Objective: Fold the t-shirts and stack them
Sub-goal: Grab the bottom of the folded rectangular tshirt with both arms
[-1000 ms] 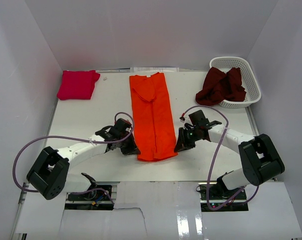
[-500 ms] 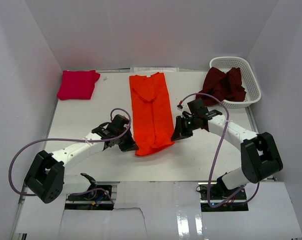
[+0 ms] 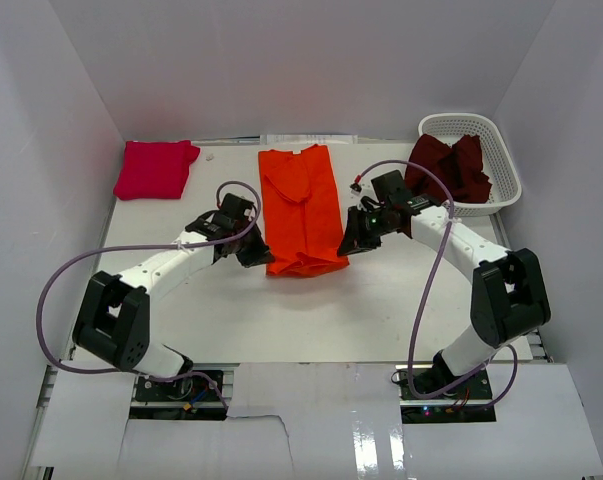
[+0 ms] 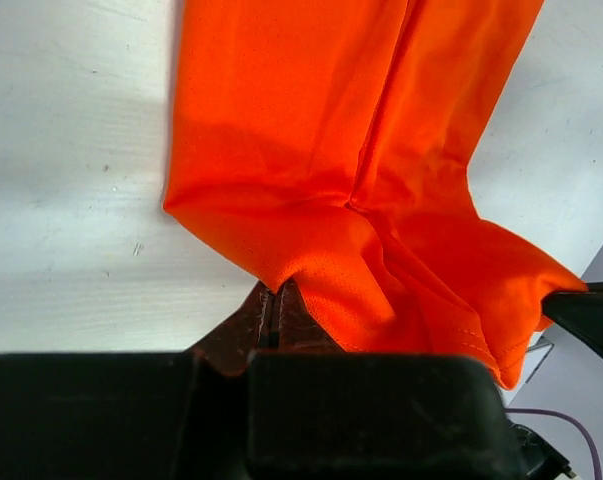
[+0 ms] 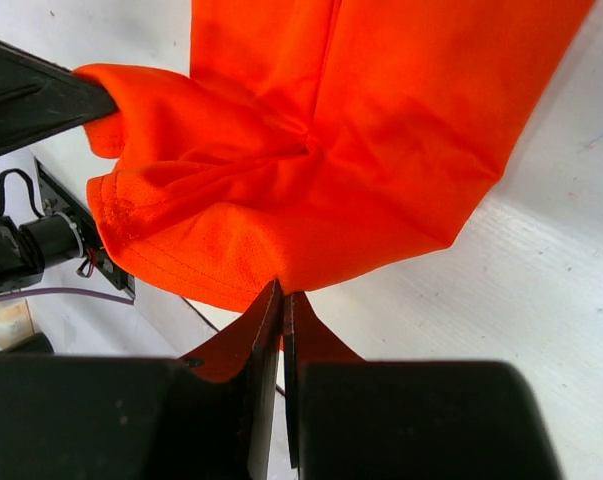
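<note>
The orange t-shirt [image 3: 301, 205] lies as a long narrow strip in the middle of the table, its near end lifted and doubled back over itself. My left gripper [image 3: 260, 258] is shut on that hem's left corner [image 4: 281, 275]. My right gripper [image 3: 347, 247] is shut on the right corner [image 5: 286, 275]. Both hold the cloth above the table. The magenta-pink t-shirt [image 3: 155, 168] lies folded at the far left corner. The dark maroon t-shirt [image 3: 445, 170] is crumpled, hanging half out of the basket.
A white lattice basket [image 3: 501, 165] stands at the far right corner of the table. White walls close in the table on three sides. The arms' purple cables [image 3: 421, 300] loop over the near part of the table.
Both grippers have carried the orange t-shirt's near hem away from the bases, up and over the strip. The visible strip is shorter and its near end is now doubled.
</note>
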You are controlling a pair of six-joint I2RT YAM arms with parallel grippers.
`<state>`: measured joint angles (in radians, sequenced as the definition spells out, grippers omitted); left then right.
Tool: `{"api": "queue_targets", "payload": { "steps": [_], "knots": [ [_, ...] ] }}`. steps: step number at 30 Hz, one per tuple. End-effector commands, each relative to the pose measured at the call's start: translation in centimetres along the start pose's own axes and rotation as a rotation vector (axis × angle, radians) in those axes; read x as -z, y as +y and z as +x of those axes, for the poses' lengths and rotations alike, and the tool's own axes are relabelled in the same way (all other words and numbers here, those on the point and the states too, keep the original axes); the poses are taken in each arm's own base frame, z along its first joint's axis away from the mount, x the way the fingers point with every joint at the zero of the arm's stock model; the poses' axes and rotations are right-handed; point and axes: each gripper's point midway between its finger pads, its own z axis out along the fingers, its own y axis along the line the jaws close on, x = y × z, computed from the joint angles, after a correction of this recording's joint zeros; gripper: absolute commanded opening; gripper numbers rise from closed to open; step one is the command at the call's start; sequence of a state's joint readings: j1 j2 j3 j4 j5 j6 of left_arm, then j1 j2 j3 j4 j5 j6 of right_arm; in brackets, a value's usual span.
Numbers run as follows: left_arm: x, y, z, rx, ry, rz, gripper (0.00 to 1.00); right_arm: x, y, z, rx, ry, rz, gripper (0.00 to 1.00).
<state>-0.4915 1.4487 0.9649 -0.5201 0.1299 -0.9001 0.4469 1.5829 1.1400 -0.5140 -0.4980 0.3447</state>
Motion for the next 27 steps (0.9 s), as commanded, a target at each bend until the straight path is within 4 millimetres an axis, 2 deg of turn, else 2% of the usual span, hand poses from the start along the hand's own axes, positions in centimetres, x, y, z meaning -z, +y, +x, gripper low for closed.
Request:
{"api": "queue_targets", "payload": {
  "steps": [1, 6, 13, 17, 20, 22, 25, 27],
  "knots": [
    [0.0, -1.7, -0.5, -0.021, 0.030, 0.061, 0.00, 0.8, 0.4, -1.7, 0.032, -0.027, 0.002, 0.08],
    [-0.6, -2.3, 1.2, 0.038, 0.128, 0.118, 0.00, 0.7, 0.2, -2.2, 0.036, -0.027, 0.001, 0.08],
    [0.4, -3.3, 2.6, 0.125, 0.209, 0.193, 0.00, 0.4, -0.2, -1.9, 0.024, -0.012, -0.006, 0.08],
    [1.1, -3.0, 2.8, 0.202, 0.237, 0.205, 0.00, 0.3, -0.6, -1.5, 0.019, -0.005, -0.001, 0.08],
    [0.8, -1.7, 3.3, 0.258, 0.260, 0.160, 0.00, 0.2, -1.1, -1.2, 0.013, 0.000, 0.004, 0.08],
    [0.6, -0.1, 3.9, 0.322, 0.283, 0.077, 0.00, 0.2, -1.3, -1.0, 0.008, 0.001, 0.007, 0.08],
    [0.4, 1.6, 4.4, 0.366, 0.286, -0.003, 0.00, 0.0, -1.9, 0.0, -0.005, 0.018, 0.020, 0.08],
    [0.4, 2.4, 4.9, 0.391, 0.297, -0.044, 0.00, -0.2, -2.5, 1.3, -0.027, 0.042, 0.028, 0.08]
  ]
}}
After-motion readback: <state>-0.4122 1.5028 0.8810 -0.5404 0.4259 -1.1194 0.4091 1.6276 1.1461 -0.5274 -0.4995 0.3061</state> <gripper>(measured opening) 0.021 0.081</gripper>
